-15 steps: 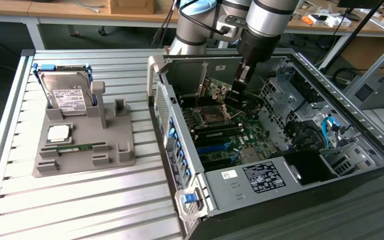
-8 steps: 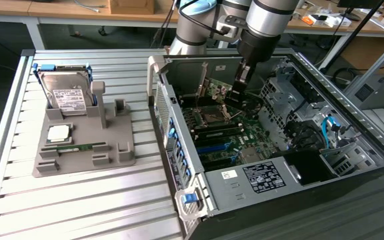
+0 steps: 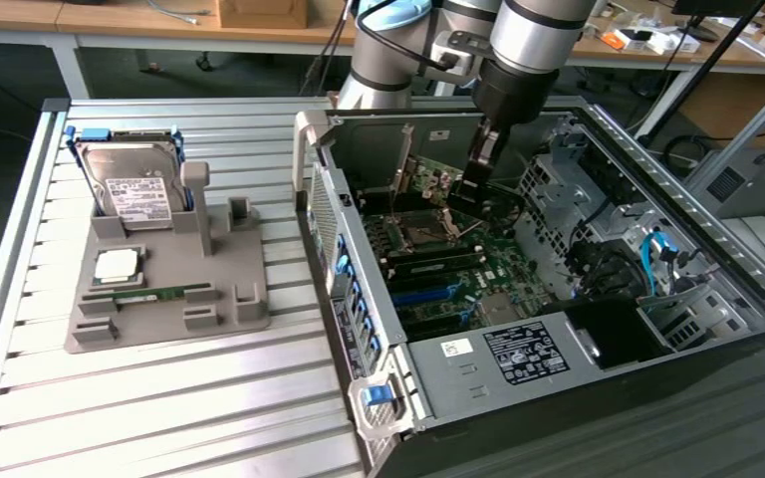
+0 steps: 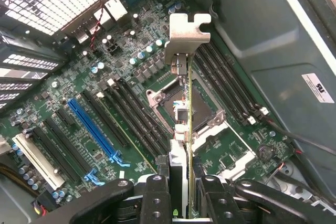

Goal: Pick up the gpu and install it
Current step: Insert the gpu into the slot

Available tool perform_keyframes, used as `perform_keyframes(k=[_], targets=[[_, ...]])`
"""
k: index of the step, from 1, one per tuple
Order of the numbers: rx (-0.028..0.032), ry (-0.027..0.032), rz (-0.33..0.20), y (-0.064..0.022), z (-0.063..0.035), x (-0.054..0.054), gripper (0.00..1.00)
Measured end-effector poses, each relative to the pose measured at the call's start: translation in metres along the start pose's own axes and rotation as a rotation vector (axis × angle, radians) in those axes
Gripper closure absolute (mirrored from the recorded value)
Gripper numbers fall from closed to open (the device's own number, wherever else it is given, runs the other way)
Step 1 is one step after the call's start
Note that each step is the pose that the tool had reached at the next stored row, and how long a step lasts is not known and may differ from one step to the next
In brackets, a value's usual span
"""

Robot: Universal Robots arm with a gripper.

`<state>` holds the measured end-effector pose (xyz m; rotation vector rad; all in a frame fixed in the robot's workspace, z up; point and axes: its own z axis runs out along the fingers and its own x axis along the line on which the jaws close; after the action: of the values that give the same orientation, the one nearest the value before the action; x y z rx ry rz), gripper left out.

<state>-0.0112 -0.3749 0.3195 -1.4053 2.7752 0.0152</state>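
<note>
Item 1, the gripper: clenched on the gpu, dark fingers pressing on the two flat faces so the thin card is carried on edge. Item 2, the gpu itself: inside the computer case, hanging above the motherboard and apart from it, not seated in any slot. It is held edge-down, presumably so its connector edge can meet a slot squarely. Item 3, silver end bracket: at the card's far end from the fingers, pointing toward the case wall where such brackets would fasten. Item 4, CPU socket: directly beneath the card in the wrist view, with black memory slots on both sides. Item 5, blue expansion slot: beside a row of black slots and well off to one side of the card, with a white slot beyond, so the card does not appear to be lined up over the expansion slots. Item 6, grey fixture: on the slatted table, at the exterior view's left and well apart from the case. It props the hard drive upright and cradles a processor chip and a memory stick lying flat, each set out for easy grasping.
</note>
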Motion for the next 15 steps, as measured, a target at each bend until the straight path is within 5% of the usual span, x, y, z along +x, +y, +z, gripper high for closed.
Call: perform_keyframes(k=[15], targets=[[-0.0006,-0.0001,-0.020,0.0000,0.0000,0.0000,0.73]])
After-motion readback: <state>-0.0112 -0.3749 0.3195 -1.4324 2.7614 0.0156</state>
